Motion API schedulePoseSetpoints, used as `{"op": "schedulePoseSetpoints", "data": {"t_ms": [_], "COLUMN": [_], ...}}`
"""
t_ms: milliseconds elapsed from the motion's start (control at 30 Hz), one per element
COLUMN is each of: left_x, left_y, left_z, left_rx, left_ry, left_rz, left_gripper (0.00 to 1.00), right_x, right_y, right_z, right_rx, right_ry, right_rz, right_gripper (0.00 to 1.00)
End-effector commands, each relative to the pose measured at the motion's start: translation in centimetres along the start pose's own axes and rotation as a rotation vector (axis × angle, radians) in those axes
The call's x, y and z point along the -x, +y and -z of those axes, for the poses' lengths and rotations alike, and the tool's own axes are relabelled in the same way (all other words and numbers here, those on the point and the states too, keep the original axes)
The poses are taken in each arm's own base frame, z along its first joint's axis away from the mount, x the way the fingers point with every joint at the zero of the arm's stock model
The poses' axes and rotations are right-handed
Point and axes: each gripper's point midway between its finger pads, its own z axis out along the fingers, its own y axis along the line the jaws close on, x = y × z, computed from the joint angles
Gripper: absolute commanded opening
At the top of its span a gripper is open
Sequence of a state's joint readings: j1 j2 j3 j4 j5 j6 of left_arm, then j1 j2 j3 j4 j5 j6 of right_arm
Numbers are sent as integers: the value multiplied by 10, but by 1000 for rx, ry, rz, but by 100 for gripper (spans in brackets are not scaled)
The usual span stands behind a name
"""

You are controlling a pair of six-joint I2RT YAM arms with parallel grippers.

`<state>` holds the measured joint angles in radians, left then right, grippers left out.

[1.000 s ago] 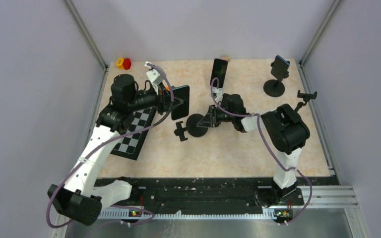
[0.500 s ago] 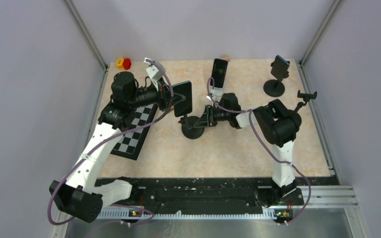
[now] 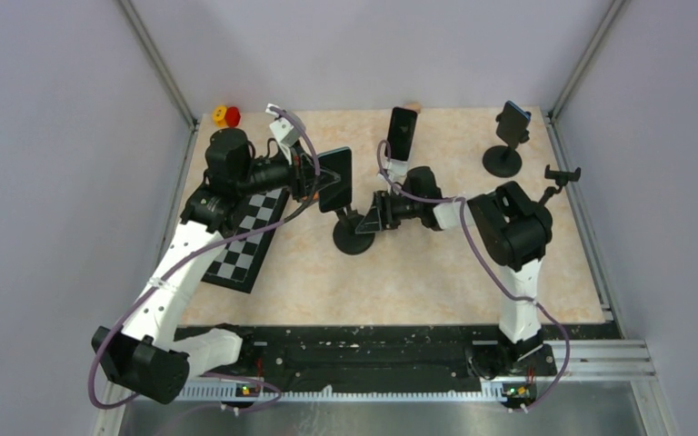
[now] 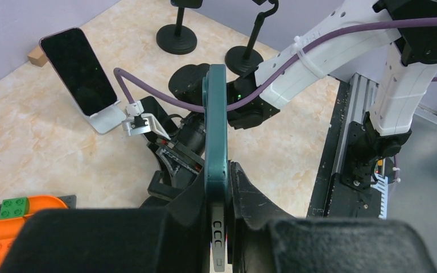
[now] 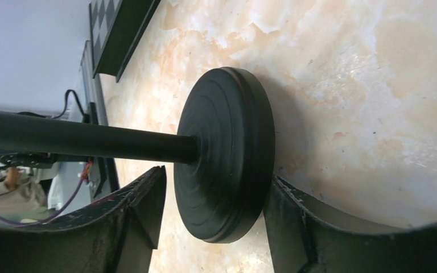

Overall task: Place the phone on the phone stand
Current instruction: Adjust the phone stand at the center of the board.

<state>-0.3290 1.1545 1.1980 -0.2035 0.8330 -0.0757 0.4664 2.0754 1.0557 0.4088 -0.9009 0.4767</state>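
My left gripper (image 3: pixel 324 185) is shut on a teal-cased phone (image 3: pixel 335 178) and holds it upright on edge above the table, just above and left of the black phone stand (image 3: pixel 354 238). In the left wrist view the phone (image 4: pixel 216 125) runs edge-on between my fingers, with the stand's cradle (image 4: pixel 168 182) below it. My right gripper (image 3: pixel 371 221) lies low on the table, its jaws straddling the stand's round base (image 5: pixel 227 153). One finger (image 5: pixel 296 216) touches the base's underside; a gap shows at the other finger (image 5: pixel 142 199). The post (image 5: pixel 91 139) is tilted.
A second phone (image 3: pixel 402 134) leans on a white stand at the back. A black stand with a phone (image 3: pixel 509 127) and an empty black stand (image 3: pixel 559 177) are at the back right. A checkerboard (image 3: pixel 250 238) lies left. A red and yellow item (image 3: pixel 227 115) sits in the back left corner.
The stand lay on its side a second ago; it is now tilted, not yet upright on its base, with my right gripper at the base. My left gripper moved the phone slightly right, nearer the stand.
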Motion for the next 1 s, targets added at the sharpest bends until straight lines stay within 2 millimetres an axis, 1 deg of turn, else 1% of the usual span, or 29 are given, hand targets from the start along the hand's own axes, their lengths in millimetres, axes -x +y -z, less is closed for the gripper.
{"op": "schedulePoseSetpoints", "data": {"t_ms": [0,67,100,167,300,433,567,667,767,833,867,933,967], "left_x": [30,30,29,29,27,27,26,25,26,28,30,29,33], "left_y": [-8,-8,-8,-8,-8,-10,-12,-12,-14,-16,-18,-18,-18], "left_z": [4,4,4,4,2,2,0,-1,-2,-3,-4,-6,-7], "left_rx": [-20,-20,-21,-24,-31,-47,-70,-80,-97,-117,-127,-141,-147], "left_ry": [-74,-77,-76,-77,-79,-83,-84,-85,-91,-96,-100,-94,-104], "left_rz": [-92,-96,-94,-92,-84,-88,-85,-82,-74,-69,-67,-44,-52], "left_gripper": [0,0,0,0,0,0,0,0,0,0,0,0,0], "right_x": [0,3,4,8,7,11,23,29,37,43,40,43,43], "right_y": [-21,-18,-17,-15,-13,-13,-10,1,17,29,34,49,59], "right_z": [13,17,19,23,30,42,59,70,89,104,113,131,139], "right_rx": [-145,-163,-170,-183,-207,-250,-282,-286,-307,-333,-345,-347,-344], "right_ry": [-3,-7,-8,-8,-1,-10,-37,-49,-55,-74,-64,-80,-86], "right_rz": [61,90,103,139,180,258,334,400,519,596,610,661,694], "right_gripper": [65,72,73,75,77,81,84,85,86,86,86,85,85]}}
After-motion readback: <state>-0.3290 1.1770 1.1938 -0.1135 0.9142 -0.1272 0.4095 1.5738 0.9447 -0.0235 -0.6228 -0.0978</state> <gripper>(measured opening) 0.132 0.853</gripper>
